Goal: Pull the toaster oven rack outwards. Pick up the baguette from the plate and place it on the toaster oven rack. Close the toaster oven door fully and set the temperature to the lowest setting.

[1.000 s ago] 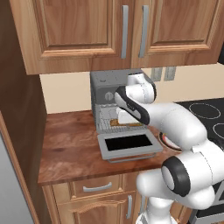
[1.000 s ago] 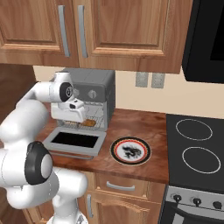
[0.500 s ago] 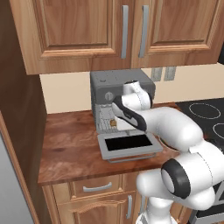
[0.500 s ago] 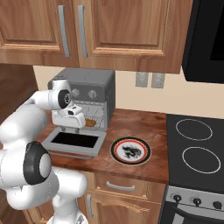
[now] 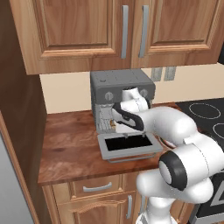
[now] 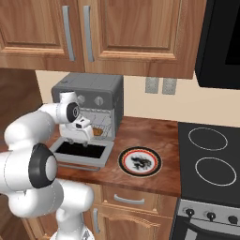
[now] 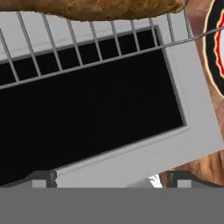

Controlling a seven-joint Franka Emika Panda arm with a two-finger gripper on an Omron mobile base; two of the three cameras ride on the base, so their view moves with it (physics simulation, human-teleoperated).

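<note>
The grey toaster oven (image 5: pixel 122 85) (image 6: pixel 91 89) stands at the back of the counter. Its door (image 5: pixel 127 151) (image 6: pixel 77 153) (image 7: pixel 199 131) lies open and flat, black glass up. The wire rack (image 7: pixel 87 41) (image 6: pixel 101 124) juts out over the door's hinge edge. On it lies the golden-brown baguette (image 7: pixel 100 6) (image 6: pixel 97 132) (image 5: pixel 113 124). My gripper (image 5: pixel 133 135) (image 6: pixel 84 142) (image 7: pixel 111 179) hovers just above the door glass, pointing down, open and holding nothing. To the door's right is the bare red-rimmed plate (image 6: pixel 139 161) (image 7: pixel 216 48).
Wooden wall cabinets (image 5: pixel 127 30) hang low above the oven. A black stove top (image 6: pixel 211 154) with ring burners lies to the right of the plate. Bare wooden counter (image 5: pixel 65 148) stretches left of the oven, ending at a tall side panel.
My hand has drawn back from the oven mouth and come down over the open door. The baguette has stayed on the rack.
</note>
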